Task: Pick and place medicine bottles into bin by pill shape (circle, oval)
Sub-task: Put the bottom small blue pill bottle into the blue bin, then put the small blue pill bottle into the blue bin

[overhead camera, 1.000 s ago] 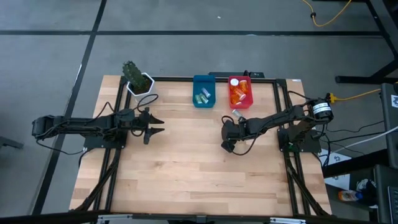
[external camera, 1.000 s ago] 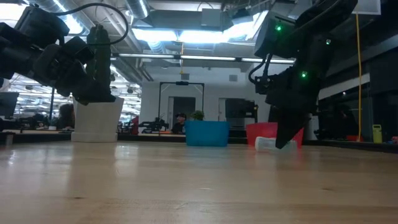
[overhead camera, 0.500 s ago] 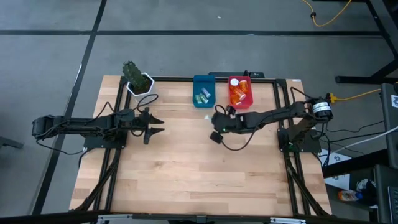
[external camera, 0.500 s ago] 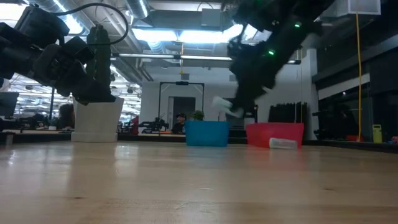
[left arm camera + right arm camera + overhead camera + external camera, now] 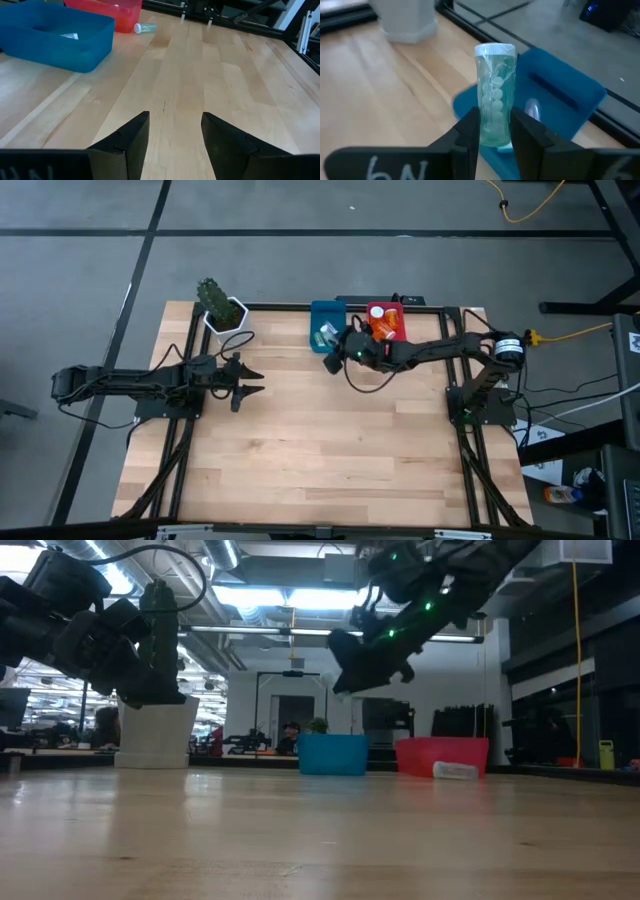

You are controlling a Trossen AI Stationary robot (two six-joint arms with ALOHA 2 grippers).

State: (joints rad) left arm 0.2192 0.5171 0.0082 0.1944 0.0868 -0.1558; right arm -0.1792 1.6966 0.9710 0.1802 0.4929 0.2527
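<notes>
Right gripper (image 5: 495,132) jaws clamped on pale teal vial (image 5: 494,95), white cap, round pills inside, left gripper (image 5: 174,137) jaws apart

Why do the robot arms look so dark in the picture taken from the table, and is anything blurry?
In the low view, bright ceiling lights shine from behind, so both arms show as dark shapes, and the wood gleams. In the right wrist view, the teal vial between the fingers is sharp, while the blue bin and white pot behind look soft.
</notes>
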